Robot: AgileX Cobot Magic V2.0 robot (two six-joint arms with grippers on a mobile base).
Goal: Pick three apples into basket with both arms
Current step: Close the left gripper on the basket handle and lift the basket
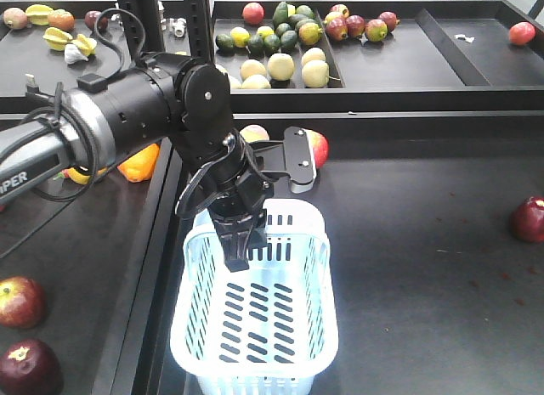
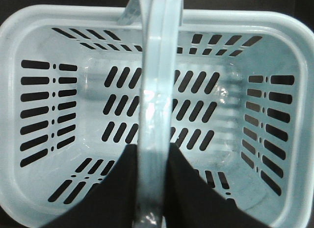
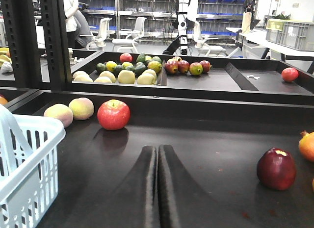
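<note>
The pale blue slotted basket hangs under my left gripper, which is shut on its arched handle. In the left wrist view the basket's floor has nothing in it, and the gripper pinches the handle from both sides. Two dark red apples lie on the left table. A third dark red apple lies at the far right and shows in the right wrist view. My right gripper is shut on nothing, low over the dark table, left of that apple.
A lighter red apple and two peach-coloured fruits lie by the back ledge. Trays behind hold mixed fruit and one red fruit. An orange fruit lies on the left table. A raised divider separates the tables.
</note>
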